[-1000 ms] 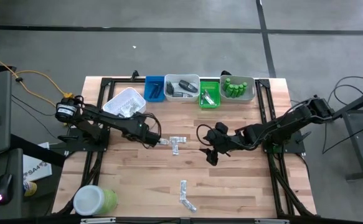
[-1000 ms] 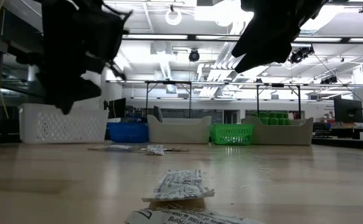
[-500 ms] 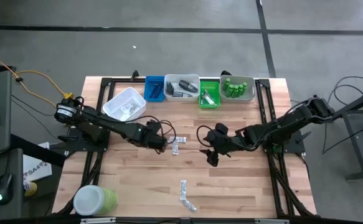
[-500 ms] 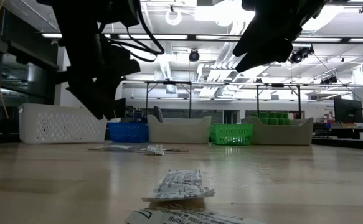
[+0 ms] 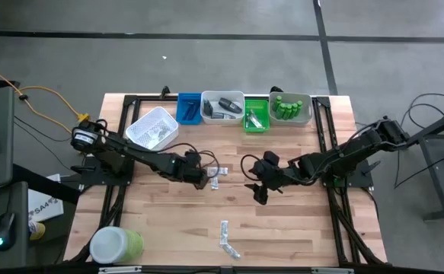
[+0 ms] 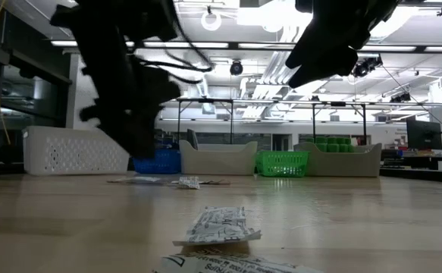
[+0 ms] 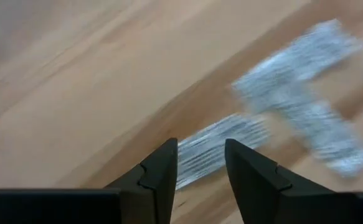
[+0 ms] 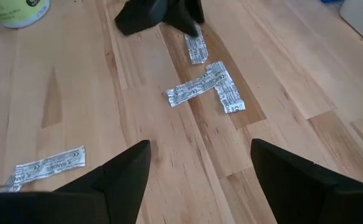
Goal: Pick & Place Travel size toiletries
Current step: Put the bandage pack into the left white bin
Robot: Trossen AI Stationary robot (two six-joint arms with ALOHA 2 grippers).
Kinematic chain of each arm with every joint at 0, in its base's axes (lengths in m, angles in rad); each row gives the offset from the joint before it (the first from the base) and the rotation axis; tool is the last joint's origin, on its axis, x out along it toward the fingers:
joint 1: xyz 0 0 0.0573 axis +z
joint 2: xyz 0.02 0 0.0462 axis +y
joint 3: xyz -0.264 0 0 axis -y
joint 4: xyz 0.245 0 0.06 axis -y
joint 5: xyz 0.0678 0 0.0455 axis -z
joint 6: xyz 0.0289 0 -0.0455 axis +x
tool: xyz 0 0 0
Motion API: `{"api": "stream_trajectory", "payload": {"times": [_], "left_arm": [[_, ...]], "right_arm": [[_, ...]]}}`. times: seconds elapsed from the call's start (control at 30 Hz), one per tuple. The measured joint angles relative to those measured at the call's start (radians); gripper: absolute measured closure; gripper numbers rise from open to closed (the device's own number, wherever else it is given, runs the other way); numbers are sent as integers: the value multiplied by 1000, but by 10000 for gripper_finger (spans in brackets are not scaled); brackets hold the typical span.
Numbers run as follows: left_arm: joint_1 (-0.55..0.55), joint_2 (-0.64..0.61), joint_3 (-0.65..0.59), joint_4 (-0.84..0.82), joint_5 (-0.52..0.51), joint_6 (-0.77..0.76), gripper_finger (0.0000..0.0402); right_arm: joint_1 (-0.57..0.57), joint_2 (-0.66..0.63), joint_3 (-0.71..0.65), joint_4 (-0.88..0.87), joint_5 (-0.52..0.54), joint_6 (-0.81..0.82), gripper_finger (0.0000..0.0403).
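Reaching toward the middle of the wooden table, the left gripper hangs just above a flat silvery sachet, its two dark fingers parted a little with bare gap between them and nothing pinched; in the left wrist view the sachet's near end lies right past the fingertips. Just beyond that sachet, on the side away from the left gripper, lie two more sachets crossed into a T shape, touching each other. From the right wrist view the left gripper's dark tip sits at the far end of the first sachet, and whether it touches the foil cannot be told. The right gripper hovers on the other side of the T-shaped sachets, near them but apart, its fingers spread wide and empty. Another pair of sachets lies well apart from the T-shaped pair, toward the table's front edge. Behind the T-shaped pair, along the table's back edge, stand a white basket, a blue tray, a grey tray, a green tray and a tray of green bottles. A big green jar with a white lid lies at the front left corner.
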Motion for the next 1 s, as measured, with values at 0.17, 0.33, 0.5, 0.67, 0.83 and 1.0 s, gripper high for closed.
{"api": "stream_trajectory", "payload": {"times": [0.17,0.33,0.5,0.67,0.83,1.0], "left_arm": [[0,35,1,97,40,96,241],[0,47,5,102,29,68,183],[0,48,3,49,18,-67,139],[0,49,2,8,-7,-132,135],[0,98,2,16,-12,-167,135],[-2,145,7,17,-32,-192,135]], "right_arm": [[12,0,0,1,1,2,133],[19,0,0,-2,1,1,133],[18,0,0,-6,2,2,133],[18,0,0,-1,4,1,133],[18,0,0,-1,4,1,133],[18,0,0,-2,4,1,133]]}}
